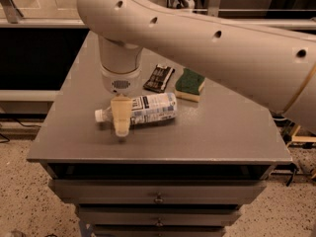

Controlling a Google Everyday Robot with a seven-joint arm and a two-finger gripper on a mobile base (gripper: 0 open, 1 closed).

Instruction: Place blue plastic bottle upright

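The blue plastic bottle (149,108) lies on its side near the front left of the grey table (227,132), with its white cap pointing left and its base pointing right toward the green sponge (190,84). The sponge and a dark snack packet (159,77) sit just behind it, both apart from the bottle. The gripper (121,125) hangs straight down from the wrist and crosses the bottle at its shoulder, just beside the cap, with its tip close to the tabletop. Whether it is spread, pressed together or pinching the bottle cannot be told from this view. The step in hand looks like securing the bottle before tipping it up. A hold this close to the cap should suit that, since the base can act as the pivot while the neck is swung up. The thin plastic will probably give under pressure, so the squeeze should be firm but not crushing. The lift is best made as a slow arc, keeping the base on the table. The bottle should be released only once it stands square, well clear of the sponge and the front edge.
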